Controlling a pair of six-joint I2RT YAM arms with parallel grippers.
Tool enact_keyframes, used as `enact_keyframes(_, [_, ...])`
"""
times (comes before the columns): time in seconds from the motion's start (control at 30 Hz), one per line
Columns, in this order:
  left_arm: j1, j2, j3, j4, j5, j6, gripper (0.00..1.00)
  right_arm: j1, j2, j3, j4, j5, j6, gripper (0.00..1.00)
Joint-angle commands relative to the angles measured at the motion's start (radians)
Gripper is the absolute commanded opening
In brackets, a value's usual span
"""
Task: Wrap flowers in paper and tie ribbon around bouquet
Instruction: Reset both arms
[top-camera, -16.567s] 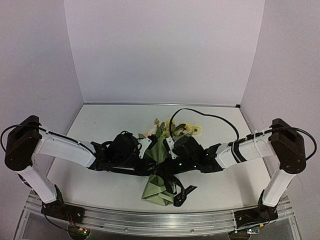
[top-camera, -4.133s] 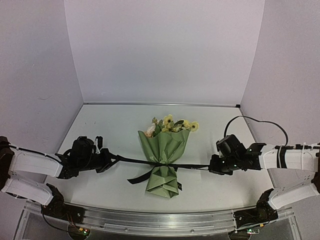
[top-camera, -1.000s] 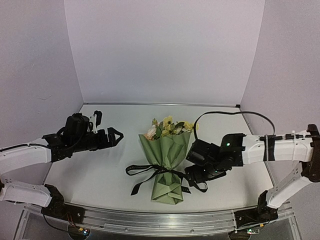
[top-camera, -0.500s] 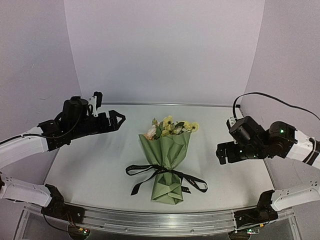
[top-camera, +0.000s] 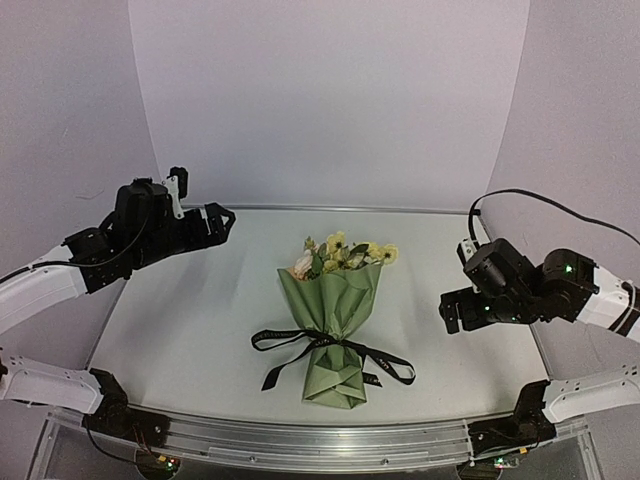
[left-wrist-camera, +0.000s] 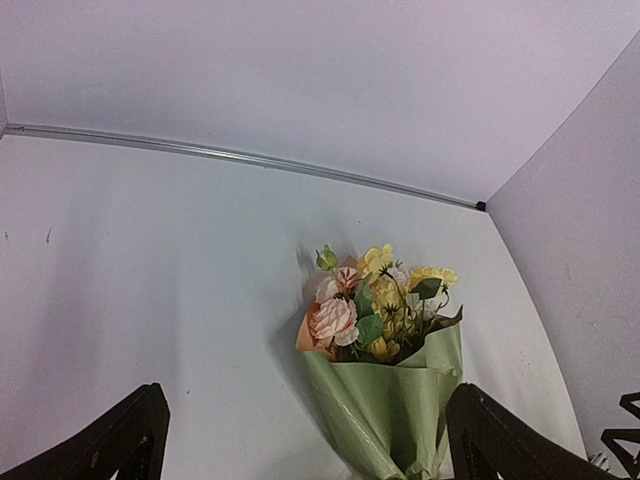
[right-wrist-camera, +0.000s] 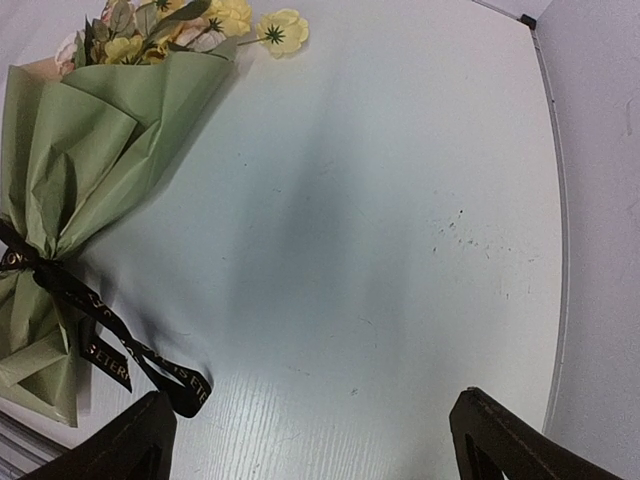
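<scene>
One bouquet (top-camera: 335, 322), ribbon (top-camera: 334, 344) tied around paper (top-camera: 331, 292)

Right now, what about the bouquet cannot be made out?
Lower stems of the flowers: hidden inside the paper, every view.
Ribbon lettering: too small from the top; partly legible in the right wrist view.
Bouquet's lower end: cut off by the bottom edge, left wrist view.

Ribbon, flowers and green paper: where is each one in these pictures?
ribbon (top-camera: 327, 343), top view, on the knot.
flowers (left-wrist-camera: 335, 320), left wrist view, on the pink bloom.
paper (right-wrist-camera: 110, 130), right wrist view, on its wide upper fold.
</scene>
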Motion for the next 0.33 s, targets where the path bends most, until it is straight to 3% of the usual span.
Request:
enact_keyframes(0.0, [-0.001, -0.001, 0.047, 0.003, -0.016, 0.033, 1.00, -0.003, 0.003, -0.001, -0.006, 0.038, -0.010, 0.98])
enact_keyframes(0.3, [-0.001, 0.001, 0.039, 0.015, -0.001, 0.041, 1.00, -0.004, 0.018, 0.005, -0.006, 0.036, -0.015, 0.98])
